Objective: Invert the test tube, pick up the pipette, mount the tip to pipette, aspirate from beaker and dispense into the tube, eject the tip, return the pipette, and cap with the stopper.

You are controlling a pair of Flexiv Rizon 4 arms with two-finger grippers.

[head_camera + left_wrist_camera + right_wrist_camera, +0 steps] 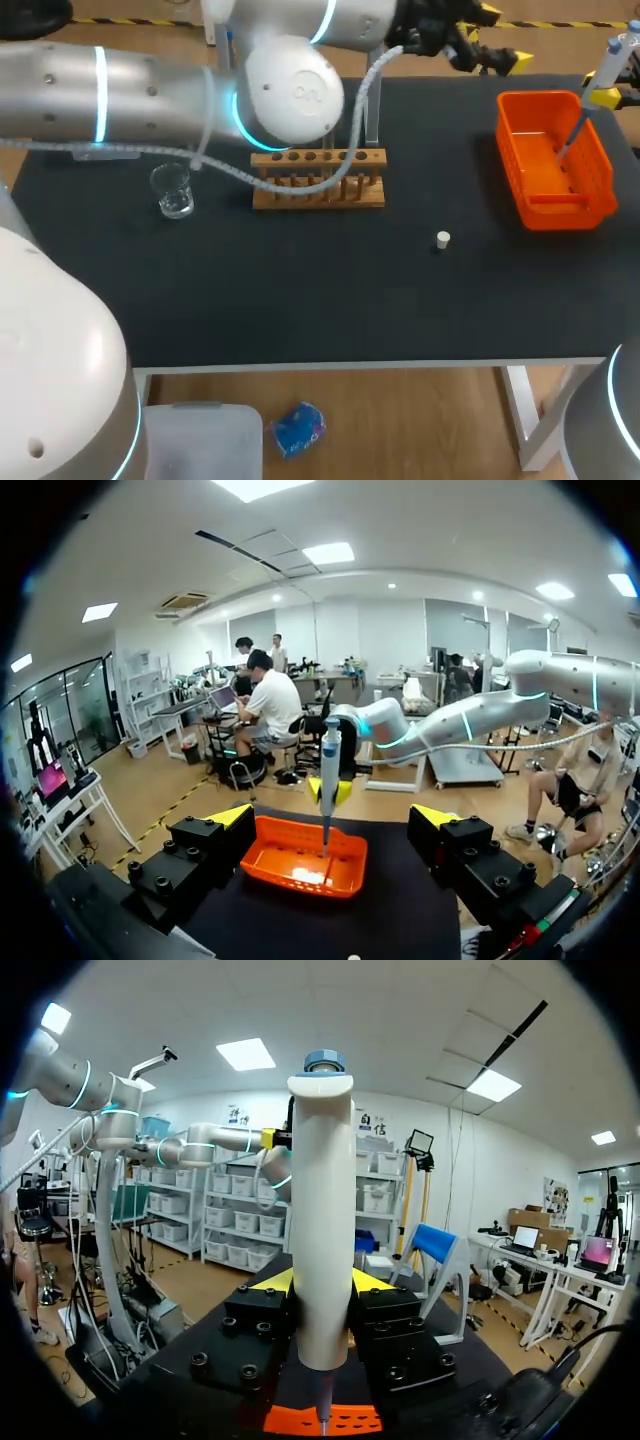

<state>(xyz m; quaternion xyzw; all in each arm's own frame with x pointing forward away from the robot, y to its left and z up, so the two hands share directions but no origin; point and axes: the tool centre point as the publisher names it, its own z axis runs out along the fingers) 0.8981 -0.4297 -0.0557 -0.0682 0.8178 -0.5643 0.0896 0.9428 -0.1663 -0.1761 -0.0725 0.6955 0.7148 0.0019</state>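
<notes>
Already the pipette (322, 1210) is held upright by the right fingers (268, 1285), which are closed on its white barrel from 2 sides, so the pick-up step is judged done. It is hung over the orange bin (565, 212) at the right end of the bench (300, 290), with its thin lower end reaching down inside the bin. Whether a tip is being mounted or ejected there cannot be told, nor whether any liquid has been transferred. The left fingers (232, 816) are spread wide with nothing between them, and are pointed towards the bin and the pipette. The beaker (173, 190) is set at the left, well apart from the bin, and the wooden rack (320, 195) is placed between them. The test tube cannot be made out clearly. The white stopper (443, 239) is seen lying alone on the bench in front of the rack, so capping is judged not yet done. The return of the pipette is likewise outstanding.
</notes>
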